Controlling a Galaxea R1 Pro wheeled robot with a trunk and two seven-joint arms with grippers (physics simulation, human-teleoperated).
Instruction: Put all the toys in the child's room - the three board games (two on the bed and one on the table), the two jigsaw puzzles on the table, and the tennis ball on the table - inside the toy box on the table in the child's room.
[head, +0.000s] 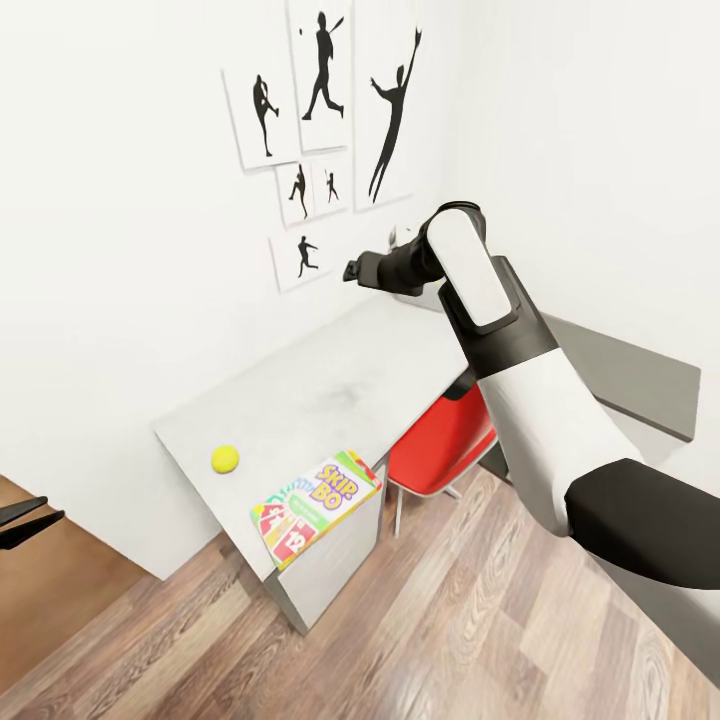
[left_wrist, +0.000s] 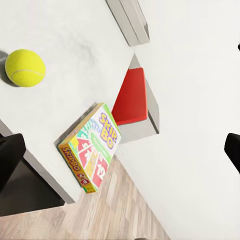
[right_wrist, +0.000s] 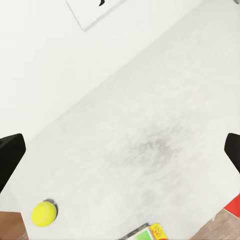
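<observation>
Item one: the long light grey tabletop (head: 330, 390), set against the white wall, with a dark grey section (head: 630, 375) at its far right end.

Item two: a small fuzzy yellow-green tennis ball (head: 225, 459), resting on the tabletop near its near-left corner, apart from everything else. I also see it through the left wrist camera (left_wrist: 25, 67) and the right wrist camera (right_wrist: 44, 213).

Item three: a flat, colourful printed "Skip-Bo" game box (head: 316, 508), lying at the near front edge of the tabletop, just right of the ball and not touching it; one corner overhangs the edge (left_wrist: 91, 146).

Item four: a red chair (head: 440, 445), tucked under the tabletop beside the game box.

Item five: black silhouette sports pictures (head: 325, 120) on the wall above.

Item six: my right end effector (head: 352, 270), raised above the far part of the tabletop, arm extended; its fingers (right_wrist: 10, 157) stand wide apart, holding nothing.

Item seven: my left end effector (head: 25, 520), low at the left over the plain brown surface; its fingers (left_wrist: 9, 157) are spread, holding nothing.
</observation>
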